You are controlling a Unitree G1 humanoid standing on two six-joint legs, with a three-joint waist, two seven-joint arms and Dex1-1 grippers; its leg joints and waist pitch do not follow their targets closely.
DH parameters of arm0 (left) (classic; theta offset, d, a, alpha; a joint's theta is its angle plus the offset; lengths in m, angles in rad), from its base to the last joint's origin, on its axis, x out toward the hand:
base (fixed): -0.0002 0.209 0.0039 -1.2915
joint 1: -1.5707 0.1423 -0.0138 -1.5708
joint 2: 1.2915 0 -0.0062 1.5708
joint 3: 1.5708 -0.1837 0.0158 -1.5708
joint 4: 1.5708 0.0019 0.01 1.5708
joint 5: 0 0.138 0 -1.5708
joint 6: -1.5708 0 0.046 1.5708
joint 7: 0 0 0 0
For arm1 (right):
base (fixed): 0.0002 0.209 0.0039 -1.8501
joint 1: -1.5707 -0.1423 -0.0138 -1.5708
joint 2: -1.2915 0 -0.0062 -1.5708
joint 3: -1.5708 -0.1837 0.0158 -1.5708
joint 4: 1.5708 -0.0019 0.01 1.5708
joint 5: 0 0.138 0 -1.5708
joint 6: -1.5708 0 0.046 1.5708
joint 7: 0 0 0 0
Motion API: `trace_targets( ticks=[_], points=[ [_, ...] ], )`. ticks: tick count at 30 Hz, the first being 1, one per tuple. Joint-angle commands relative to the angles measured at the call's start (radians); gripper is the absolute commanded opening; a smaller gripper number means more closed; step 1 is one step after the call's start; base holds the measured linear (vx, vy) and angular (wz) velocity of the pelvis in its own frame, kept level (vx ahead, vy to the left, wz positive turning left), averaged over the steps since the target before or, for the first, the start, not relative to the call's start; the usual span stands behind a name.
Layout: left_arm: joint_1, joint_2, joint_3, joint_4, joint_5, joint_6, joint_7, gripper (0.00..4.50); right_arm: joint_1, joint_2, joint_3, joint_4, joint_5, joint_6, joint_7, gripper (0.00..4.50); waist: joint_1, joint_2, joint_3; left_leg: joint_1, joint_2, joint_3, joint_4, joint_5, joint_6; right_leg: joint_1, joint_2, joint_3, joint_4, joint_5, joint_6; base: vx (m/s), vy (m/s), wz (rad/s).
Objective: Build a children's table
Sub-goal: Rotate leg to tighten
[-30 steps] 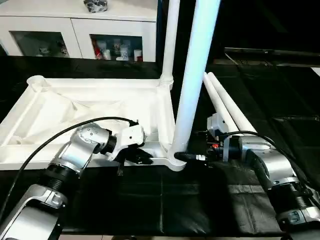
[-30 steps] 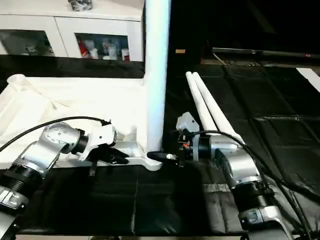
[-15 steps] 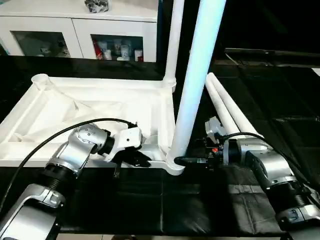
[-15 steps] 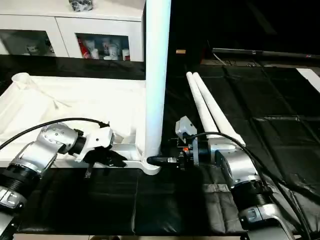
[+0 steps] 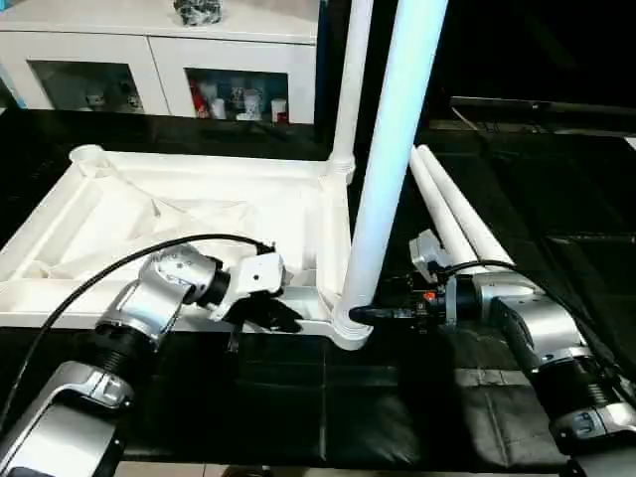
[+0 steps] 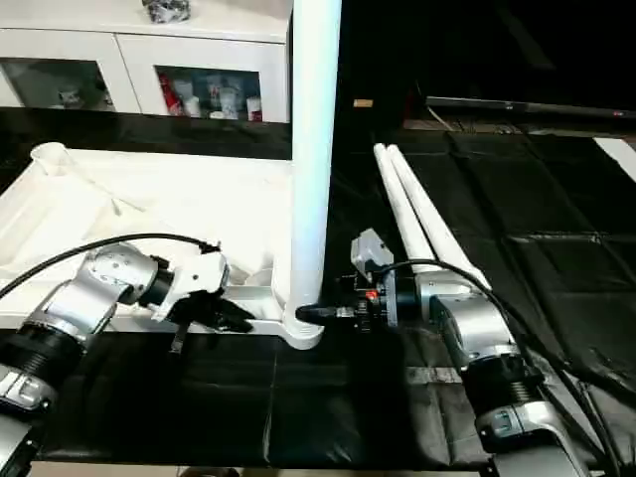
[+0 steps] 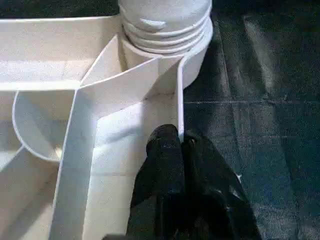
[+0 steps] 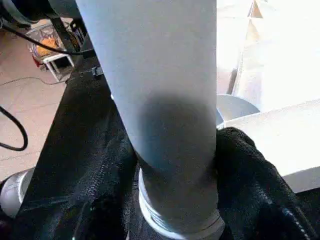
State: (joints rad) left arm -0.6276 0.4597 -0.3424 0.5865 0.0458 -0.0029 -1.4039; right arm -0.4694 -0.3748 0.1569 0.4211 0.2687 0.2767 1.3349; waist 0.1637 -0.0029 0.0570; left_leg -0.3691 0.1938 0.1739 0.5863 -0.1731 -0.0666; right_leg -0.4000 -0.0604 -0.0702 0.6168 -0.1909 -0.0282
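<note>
Two legs stand upright in our head views: the near leg [image 5: 390, 169] rises from the tabletop's front-right corner socket [image 5: 350, 326] at centre frame, and the far leg [image 5: 348, 89] rises from the rear-right socket at upper centre. The tabletop [image 5: 189, 214] lies ribbed side up across the left half, on black matting [image 5: 328, 397]. Two spare legs [image 5: 452, 209] lie side by side at right of centre. A white cabinet [image 5: 159, 60] with glass doors runs along the upper left. Our left gripper [image 5: 283, 318] meets the tabletop's front rim at lower centre; our right gripper [image 5: 360, 315] reaches the near leg's base from the right.

Left wrist view: our fingers [image 7: 165, 150] are pinched onto the tabletop's thin rim wall [image 7: 179, 100], one each side, just short of the socket with the leg's ringed end [image 7: 165, 20].

Right wrist view: our fingers [image 8: 250, 170] sit closed around the near leg [image 8: 160, 85], one on each side and against it, just above its ringed base.
</note>
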Motion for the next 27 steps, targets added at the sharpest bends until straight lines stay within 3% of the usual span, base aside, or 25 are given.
trace_targets(
  ticks=[1,4,7,9,14,17,19,20,24,27],
  points=[
    [-0.035,-0.025,0.032,0.018,0.009,0.050,0.113,0.00,0.047,0.019,0.018,-0.060,0.030,0.034,-0.008,2.00,-0.003,0.005,-0.074,0.015,0.045,-0.010,-0.061,-0.170,0.027,0.051,-0.088,0.050,-0.069,-0.165,-0.198,0.000,0.000,0.00],
    [-0.035,-0.056,0.061,-0.006,0.003,0.126,0.194,0.00,0.096,0.069,0.002,-0.102,0.022,0.059,-0.131,2.00,0.003,0.005,-0.070,0.022,0.046,-0.010,-0.063,-0.203,0.019,0.046,-0.090,0.052,-0.076,-0.212,-0.195,0.000,0.000,0.00],
    [-0.034,-0.108,0.099,-0.062,-0.010,0.251,0.299,0.00,0.134,0.165,-0.016,-0.121,-0.005,0.095,-0.324,1.99,-0.006,0.001,-0.064,0.018,0.043,-0.017,-0.074,-0.238,-0.007,0.049,-0.097,0.051,-0.087,-0.336,-0.154,0.000,0.000,0.00],
    [-0.039,-0.141,0.120,-0.082,-0.020,0.314,0.351,0.00,0.128,0.214,-0.026,-0.103,-0.016,0.110,-0.402,1.98,-0.022,0.001,-0.064,0.018,0.041,-0.019,-0.077,-0.251,-0.024,0.047,-0.096,0.050,-0.090,-0.369,-0.143,0.000,0.000,0.00],
    [-0.058,-0.229,0.145,-0.122,-0.021,0.427,0.471,0.00,0.056,0.344,-0.063,-0.007,-0.030,0.109,-0.585,1.98,-0.052,0.002,-0.063,0.011,0.034,-0.022,-0.077,-0.253,-0.024,0.050,-0.095,0.048,-0.096,-0.377,-0.138,0.000,0.000,0.00],
    [-0.088,-0.304,0.164,-0.127,-0.018,0.493,0.580,0.00,-0.053,0.422,-0.101,0.122,-0.075,0.110,-0.792,1.98,-0.064,0.009,-0.065,0.017,0.031,-0.020,-0.072,-0.246,-0.020,0.046,-0.091,0.049,-0.096,-0.350,-0.152,0.000,0.000,0.00],
    [-0.099,-0.314,0.159,-0.125,-0.009,0.498,0.593,0.00,-0.090,0.428,-0.102,0.146,-0.092,0.076,-0.804,1.98,-0.070,0.008,-0.067,0.013,0.031,-0.019,-0.072,-0.229,-0.016,0.049,-0.087,0.050,-0.093,-0.307,-0.155,0.000,0.000,0.00],
    [-0.101,-0.307,0.153,-0.121,0.000,0.491,0.591,0.00,-0.094,0.424,-0.101,0.145,-0.098,0.061,-0.789,2.33,-0.071,0.007,-0.070,0.009,0.030,-0.019,-0.070,-0.204,-0.010,0.053,-0.086,0.050,-0.087,-0.255,-0.161,0.000,0.000,0.00],
    [-0.100,-0.268,0.141,-0.101,0.021,0.453,0.583,0.00,-0.069,0.384,-0.101,0.120,-0.108,0.043,-0.743,2.71,-0.069,0.009,-0.079,0.007,0.031,-0.015,-0.063,-0.117,0.027,0.059,-0.081,0.051,-0.067,-0.052,-0.203,0.000,0.000,0.00],
    [-0.096,-0.242,0.134,-0.092,0.032,0.419,0.564,0.00,-0.050,0.345,-0.107,0.108,-0.109,0.027,-0.710,2.91,-0.066,0.008,-0.077,0.007,0.032,-0.013,-0.061,-0.117,0.045,0.060,-0.082,0.050,-0.067,-0.021,-0.219,0.000,0.000,0.00]
  ],
)
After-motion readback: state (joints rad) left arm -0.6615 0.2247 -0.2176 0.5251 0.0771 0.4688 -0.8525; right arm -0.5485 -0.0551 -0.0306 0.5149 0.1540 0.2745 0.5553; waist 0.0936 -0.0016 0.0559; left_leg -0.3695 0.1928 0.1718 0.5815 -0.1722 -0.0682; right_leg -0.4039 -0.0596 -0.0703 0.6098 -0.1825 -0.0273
